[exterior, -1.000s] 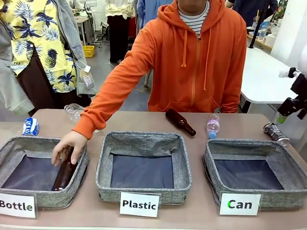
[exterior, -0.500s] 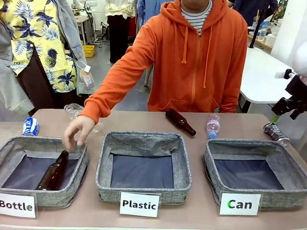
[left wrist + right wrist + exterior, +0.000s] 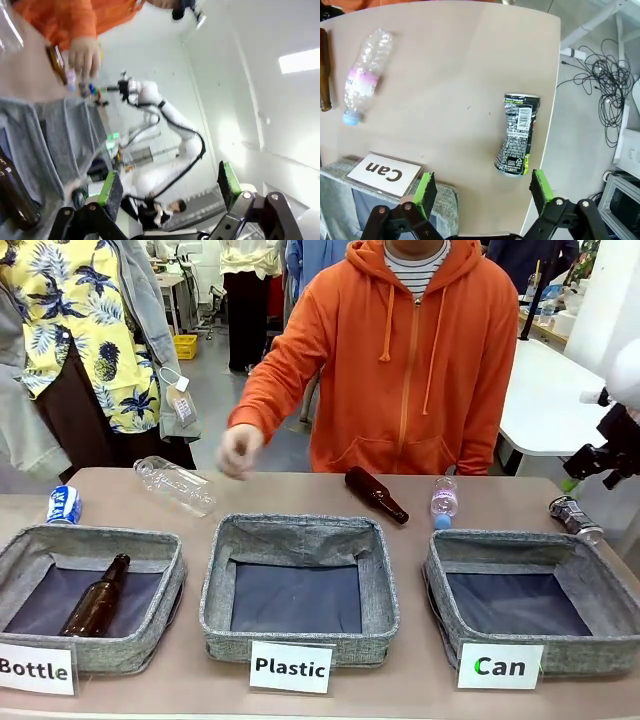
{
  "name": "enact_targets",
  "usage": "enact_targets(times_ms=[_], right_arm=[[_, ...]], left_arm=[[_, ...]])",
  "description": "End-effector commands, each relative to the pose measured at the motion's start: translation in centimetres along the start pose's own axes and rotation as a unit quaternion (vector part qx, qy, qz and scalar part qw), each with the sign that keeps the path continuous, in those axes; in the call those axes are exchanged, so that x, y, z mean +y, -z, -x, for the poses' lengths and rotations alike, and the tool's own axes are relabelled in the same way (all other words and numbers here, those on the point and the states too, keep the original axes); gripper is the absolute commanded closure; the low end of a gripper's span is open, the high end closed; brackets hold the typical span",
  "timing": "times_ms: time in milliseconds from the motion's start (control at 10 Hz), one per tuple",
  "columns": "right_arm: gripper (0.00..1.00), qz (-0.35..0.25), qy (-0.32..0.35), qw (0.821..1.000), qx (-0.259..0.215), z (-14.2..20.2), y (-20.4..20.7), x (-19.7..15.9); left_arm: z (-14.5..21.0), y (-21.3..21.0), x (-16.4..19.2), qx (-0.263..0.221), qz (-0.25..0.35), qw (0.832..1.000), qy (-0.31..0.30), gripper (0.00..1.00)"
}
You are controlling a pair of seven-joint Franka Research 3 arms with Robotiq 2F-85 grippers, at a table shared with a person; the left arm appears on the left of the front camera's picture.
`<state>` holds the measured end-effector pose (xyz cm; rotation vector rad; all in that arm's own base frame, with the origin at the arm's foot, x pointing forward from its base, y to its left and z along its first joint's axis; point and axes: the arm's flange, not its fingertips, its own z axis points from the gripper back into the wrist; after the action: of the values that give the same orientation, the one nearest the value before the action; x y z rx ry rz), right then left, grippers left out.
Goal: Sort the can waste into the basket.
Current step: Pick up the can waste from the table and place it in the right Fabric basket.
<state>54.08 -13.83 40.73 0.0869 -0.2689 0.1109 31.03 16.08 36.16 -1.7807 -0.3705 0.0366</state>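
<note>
Dark crumpled metal, one can (image 3: 516, 134) lies near the table (image 3: 445, 75) edge, framed by the right gripper (image 3: 482, 186), its jaws wide and empty (lined up, I judge, for pickup). Its basket (image 3: 608, 590) sits just beside; the blue-and-white can (image 3: 63, 504) lies well apart at the left end. The left gripper (image 3: 170, 182) hangs released too.

The black, green-padded left gripper (image 3: 170, 182) and right gripper (image 3: 483, 189) gape wide, empty; the person's hand (image 3: 238, 450) hangs raised, loosely curled.

Brown bottle (image 3: 95, 602) (lying slantwise) in Bottle basket (image 3: 100, 536).
</note>
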Motion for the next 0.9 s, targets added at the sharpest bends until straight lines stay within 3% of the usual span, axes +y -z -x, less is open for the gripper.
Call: enact_targets(times_ms=[0,100,200,800], right_arm=[[0.00,-0.006,0.014,1.000,-0.020,-0.3,0.6,-0.9],[0.00,-0.008,0.019,0.999,-0.029,-0.4,0.9,-1.2],[0.00,-0.012,0.026,0.999,-0.028,-0.5,1.1,-1.3],[0.00,-0.021,0.044,0.999,-0.022,-0.6,2.9,-1.9]], left_arm=[[1.8,2.5,1.3,0.041,-0.043,0.998,-0.009,0.00],[1.8,2.5,2.3,0.039,-0.059,0.997,-0.012,0.00],[0.9,1.8,1.0,0.028,-0.019,0.999,-0.013,0.00],[0.9,1.8,1.0,0.028,-0.019,0.999,-0.013,0.00]])
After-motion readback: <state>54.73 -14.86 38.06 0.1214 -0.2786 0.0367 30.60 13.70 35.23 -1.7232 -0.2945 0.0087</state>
